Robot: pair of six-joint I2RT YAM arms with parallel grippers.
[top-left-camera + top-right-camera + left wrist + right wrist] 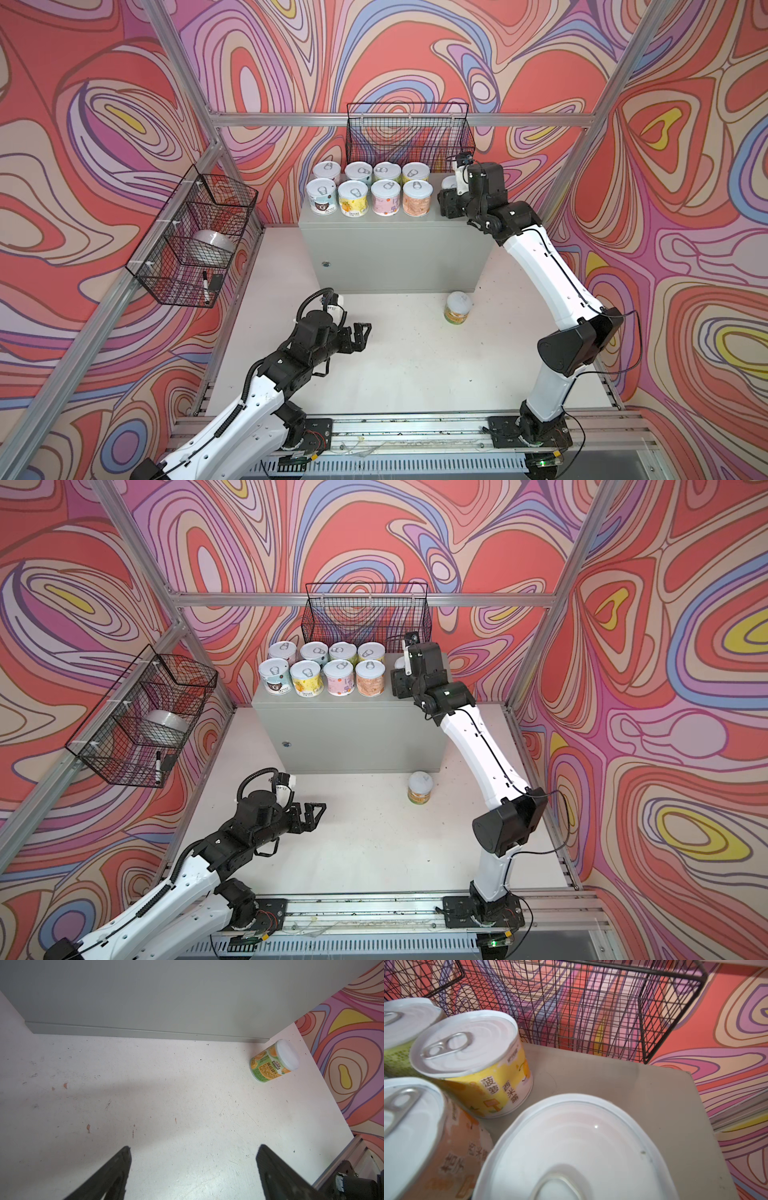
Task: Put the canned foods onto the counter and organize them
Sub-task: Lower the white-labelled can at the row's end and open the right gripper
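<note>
From high at the front, the whole cell is looked down on in both top views, the counter (395,249) shared. The tabletop (166,1095) and counter front are seen low from the left wrist; the right wrist view has a can lid, seemingly very close, at the bottom.

The grey cabinet (395,249) is a big box with a flat top and a small round lock on its front. Eight cans (385,197) stand on top in two rows of four, close together, with their silver pull-tab lids up. The ninth can (571,1147) is at the right end, and only its lid shows. The green and orange can (458,307) has a plain white cap and stands on the white tabletop (395,353) near the cabinet's front.
</note>
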